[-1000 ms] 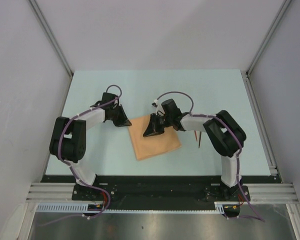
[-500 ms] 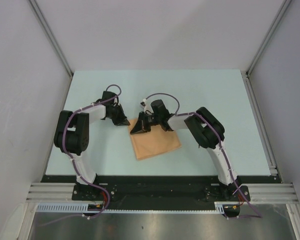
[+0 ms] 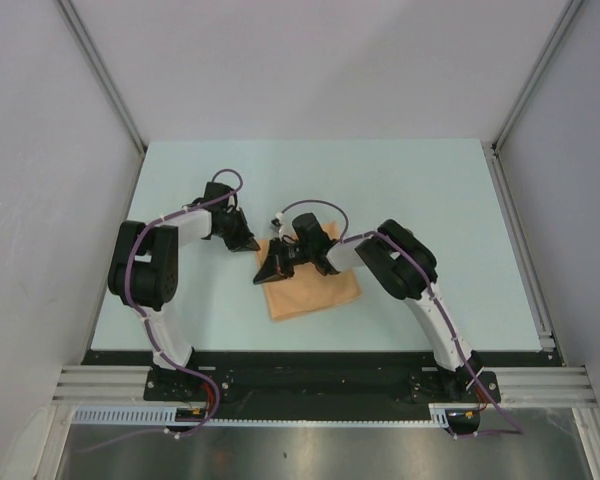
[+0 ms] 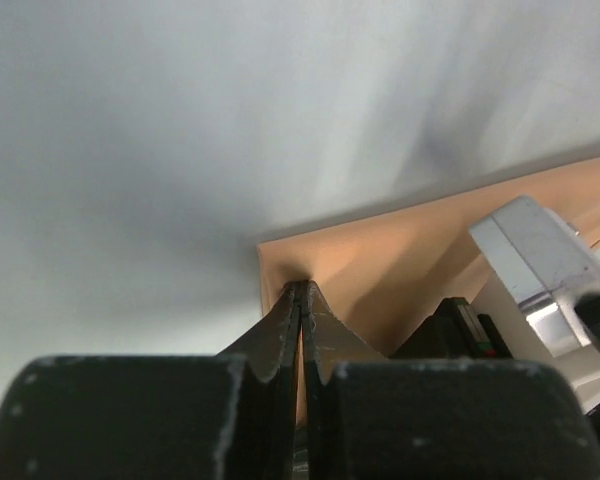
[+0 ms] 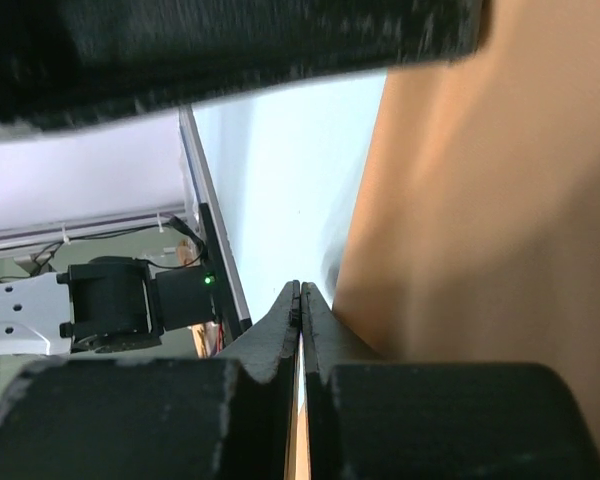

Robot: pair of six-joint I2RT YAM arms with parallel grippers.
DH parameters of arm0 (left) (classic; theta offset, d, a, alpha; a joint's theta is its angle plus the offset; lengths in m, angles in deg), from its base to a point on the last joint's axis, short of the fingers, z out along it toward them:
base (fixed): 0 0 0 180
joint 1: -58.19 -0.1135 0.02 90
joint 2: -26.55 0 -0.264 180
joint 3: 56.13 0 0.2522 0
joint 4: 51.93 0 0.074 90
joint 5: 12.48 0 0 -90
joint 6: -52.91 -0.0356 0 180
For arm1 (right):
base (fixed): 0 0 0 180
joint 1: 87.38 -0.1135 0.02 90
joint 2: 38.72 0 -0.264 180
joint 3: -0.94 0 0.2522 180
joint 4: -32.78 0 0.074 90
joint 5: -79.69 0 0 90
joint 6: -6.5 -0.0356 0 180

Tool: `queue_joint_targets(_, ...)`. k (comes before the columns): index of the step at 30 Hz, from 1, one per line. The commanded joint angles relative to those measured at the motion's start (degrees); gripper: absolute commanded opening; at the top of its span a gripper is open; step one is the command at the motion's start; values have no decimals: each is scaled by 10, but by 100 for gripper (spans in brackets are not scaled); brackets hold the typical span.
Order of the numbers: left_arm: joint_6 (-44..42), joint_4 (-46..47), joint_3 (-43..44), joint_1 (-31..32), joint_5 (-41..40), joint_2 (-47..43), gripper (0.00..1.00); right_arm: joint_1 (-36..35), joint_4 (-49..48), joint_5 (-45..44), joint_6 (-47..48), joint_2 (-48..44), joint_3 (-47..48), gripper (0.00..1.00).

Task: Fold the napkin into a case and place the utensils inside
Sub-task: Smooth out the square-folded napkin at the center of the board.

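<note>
Peach-orange, plain soft cloth, the napkin (image 3: 320,290) lies flat on the pale blue-green worktop (image 3: 410,180). It sits in the middle of the worktop, a little toward the near edge, and is turned slightly askew. Both arms reach in over its left side. The left pincer (image 3: 250,245) sits at the napkin's far-left corner. In the left wrist view its 2 black fingers (image 4: 275,335) are pressed together with that corner caught at their tips, and the cloth lies flat around them. The right pincer (image 3: 267,274) is just nearer, on the left edge of the cloth, with its arm crossing over the napkin from the right. In the right wrist view its 2 fingers are likewise closed tight, a thin strip of orange cloth showing between them. There the napkin fills the right of the picture, beside bare worktop.
</note>
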Motion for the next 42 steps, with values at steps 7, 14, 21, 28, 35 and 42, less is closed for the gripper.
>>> queue_joint_targets(7, -8, -10, 2, -6, -59, -3, 4, -47, -98, 4, -42, -95, -163, 2)
queue_joint_targets(14, -11, -13, 1, -1, -46, -19, 6, -39, -16, -20, 18, -195, -215, 3)
queue_joint_targets(21, -22, -36, -4, 37, -39, -112, 40, 59, 190, -88, 146, -311, -211, 12)
queue_joint_targets(28, -5, -24, -103, 118, -36, -220, 33, 154, 213, -79, 196, -236, -103, 22)
queue_joint_targets(35, 41, 16, -205, 194, -18, -255, 20, 185, 201, -50, 180, -86, 36, 22)
queue_joint_targets(42, 21, -56, -204, 200, -60, -343, 35, 228, 275, -56, 253, -22, 133, 22)
